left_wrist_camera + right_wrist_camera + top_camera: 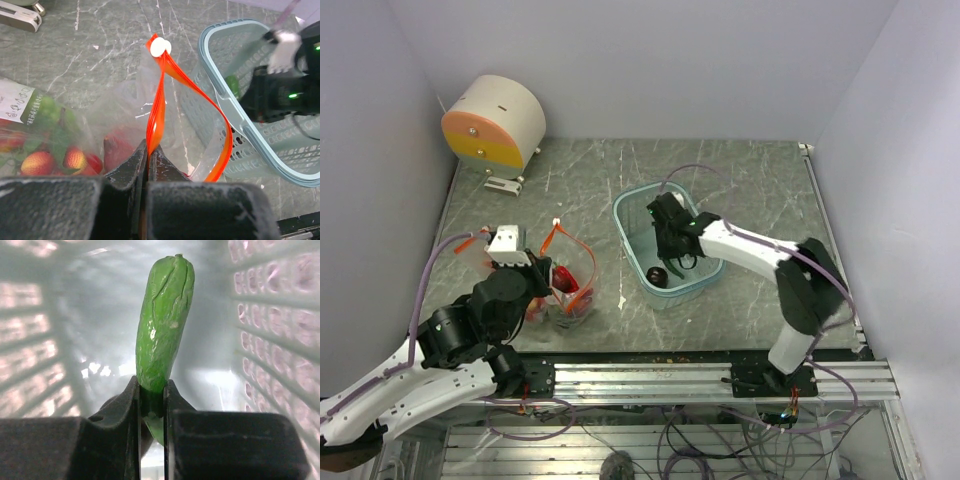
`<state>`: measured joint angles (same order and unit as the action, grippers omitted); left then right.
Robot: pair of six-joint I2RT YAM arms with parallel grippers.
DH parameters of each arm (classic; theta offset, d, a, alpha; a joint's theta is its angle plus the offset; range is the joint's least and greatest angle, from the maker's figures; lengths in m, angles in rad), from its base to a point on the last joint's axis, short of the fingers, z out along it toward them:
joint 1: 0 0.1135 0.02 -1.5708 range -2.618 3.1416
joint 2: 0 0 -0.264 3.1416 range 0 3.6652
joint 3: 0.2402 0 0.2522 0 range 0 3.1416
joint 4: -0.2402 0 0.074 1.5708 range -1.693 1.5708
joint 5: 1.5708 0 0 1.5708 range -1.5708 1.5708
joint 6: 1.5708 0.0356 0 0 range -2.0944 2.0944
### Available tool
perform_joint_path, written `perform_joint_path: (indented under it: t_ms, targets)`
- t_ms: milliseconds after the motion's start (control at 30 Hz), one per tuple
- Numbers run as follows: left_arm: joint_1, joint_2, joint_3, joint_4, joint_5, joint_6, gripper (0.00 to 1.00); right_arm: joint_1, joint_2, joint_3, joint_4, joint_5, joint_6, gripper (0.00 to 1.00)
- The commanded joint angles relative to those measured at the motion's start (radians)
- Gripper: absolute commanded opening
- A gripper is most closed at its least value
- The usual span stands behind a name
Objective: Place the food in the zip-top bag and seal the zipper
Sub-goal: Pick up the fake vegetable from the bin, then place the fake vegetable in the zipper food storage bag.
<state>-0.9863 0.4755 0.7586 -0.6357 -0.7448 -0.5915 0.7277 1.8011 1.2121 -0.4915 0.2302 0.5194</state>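
Note:
The clear zip-top bag [565, 285] lies left of the light-blue basket [633, 205], with red and green toy food [45, 160] inside it. My left gripper [149, 152] is shut on the orange-red zipper strip [159, 107] and holds the mouth up and partly open; the far side of the strip [225, 140] bows toward the basket. My right gripper [151, 390] is inside the basket, shut on a long green toy vegetable [164, 315] that points away from the fingers. A dark red toy food [658, 275] lies on the basket floor.
A round cream, orange and yellow device [495, 120] stands at the back left on the grey marble table [760, 180]. A packet with a white label [17, 102] lies left of the bag. White walls close in on three sides.

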Motion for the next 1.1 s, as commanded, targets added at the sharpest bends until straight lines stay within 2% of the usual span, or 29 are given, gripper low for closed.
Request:
perform_joint_path:
  t_ms: [0, 133, 300, 367, 467, 600, 700, 833, 1067]
  targets:
    - [0.000, 0.021, 0.043, -0.019, -0.026, -0.002, 0.07, 0.002, -0.233, -0.031, 0.087, -0.004, -0.032, 0.00]
    - [-0.001, 0.034, 0.049, -0.027, -0.030, -0.009, 0.07, 0.007, -0.430, -0.074, 0.188, -0.091, -0.082, 0.00]
    - [0.000, 0.040, 0.043, -0.008, -0.033, -0.016, 0.07, 0.035, -0.586, -0.091, 0.343, -0.315, -0.132, 0.00]
    - [0.000, 0.048, 0.046, 0.008, -0.022, -0.015, 0.07, 0.068, -0.609, -0.110, 0.450, -0.425, -0.117, 0.00]
    - [0.000, 0.072, 0.055, 0.021, -0.004, -0.013, 0.07, 0.159, -0.600, -0.164, 0.703, -0.546, -0.048, 0.00]
    - [-0.001, 0.085, 0.058, 0.038, 0.018, -0.014, 0.07, 0.257, -0.499, -0.173, 0.912, -0.546, 0.025, 0.00]
    - [0.000, 0.080, 0.054, 0.051, 0.030, -0.017, 0.07, 0.277, -0.442, -0.205, 1.066, -0.474, 0.093, 0.00]
    - [0.000, 0.067, 0.048, 0.054, 0.035, -0.021, 0.07, 0.317, -0.375, -0.234, 1.201, -0.380, 0.097, 0.00]
    - [0.000, 0.051, 0.062, 0.034, 0.033, -0.021, 0.07, 0.369, -0.240, -0.232, 1.234, -0.271, 0.144, 0.00]
